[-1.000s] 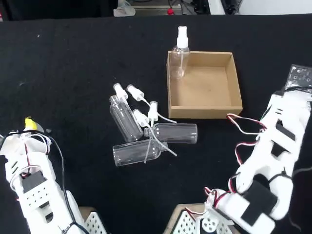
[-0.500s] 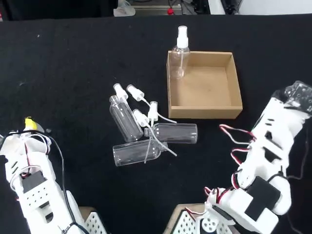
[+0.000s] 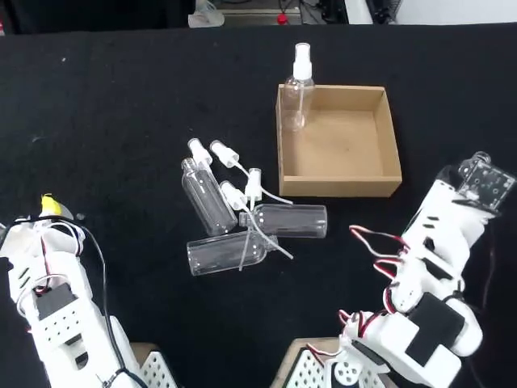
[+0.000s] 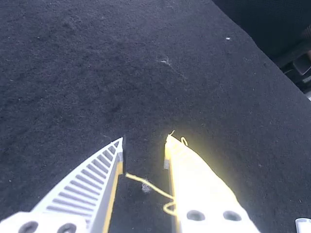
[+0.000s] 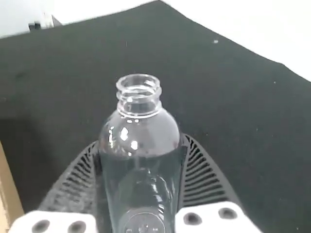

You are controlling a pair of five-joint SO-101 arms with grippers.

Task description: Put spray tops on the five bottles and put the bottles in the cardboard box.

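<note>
Right gripper [image 5: 141,145]: clamped on a clear bottle [image 5: 138,160] with no spray top, one finger on each side of the body, bare threaded neck pointing away from the wrist. In the high view, off the right side of the cardboard box [image 3: 339,186], near its front right corner and apart from it.

Inside the box, upright in the far left corner: one clear bottle already wearing its white spray top [image 3: 297,93].

Left of the box on the black table [image 3: 121,97], close together: three clear uncapped bottles lying on their sides. Nearest the box's front left corner, one bottle [image 3: 291,220]; farther left, a second [image 3: 203,198]; nearer the arms, a third [image 3: 226,252].

Scattered among them, four loose white spray tops [image 3: 198,150] [image 3: 224,153] [image 3: 254,184] [image 3: 233,194], thin dip tubes trailing across the bottles.

Left gripper [image 4: 143,145]: parted a little, nothing between the fingers, low over bare black cloth, well to the left of the box and the bottle cluster.
</note>
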